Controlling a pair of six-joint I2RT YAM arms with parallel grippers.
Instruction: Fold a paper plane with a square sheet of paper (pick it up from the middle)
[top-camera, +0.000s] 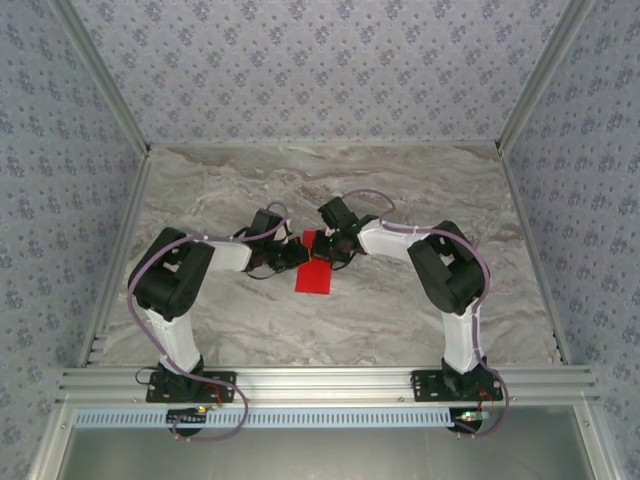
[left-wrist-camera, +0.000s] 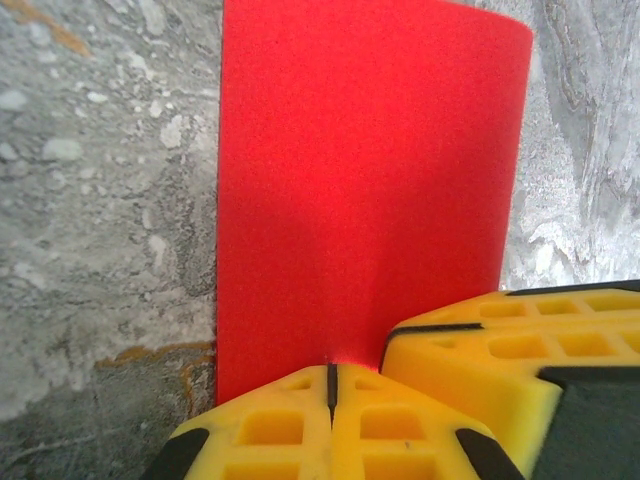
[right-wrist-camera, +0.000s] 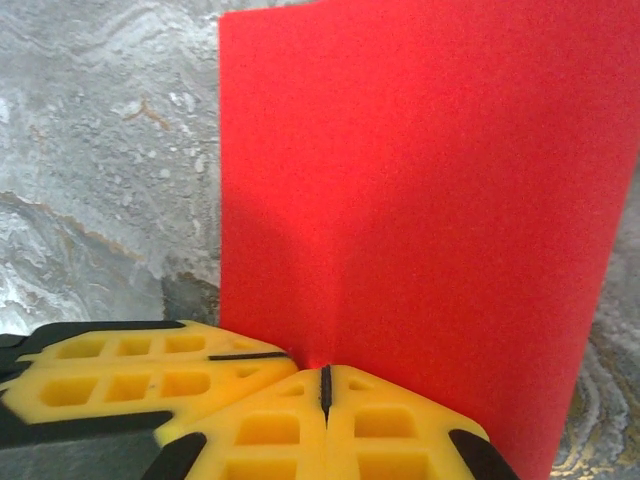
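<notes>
My left gripper and right gripper are both pinched tight, side by side, on the middle of the red square sheet of paper, over the middle of the table. It looks light, limp and easily creased, so I judge a gentle pinch near its middle safest. I count one sheet and two grippers.

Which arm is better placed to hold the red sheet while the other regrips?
Right, narrowly: left gripper and right gripper both pinch near the middle of the thin red paper sheet, side by side; right seems nearer its middle.
</notes>
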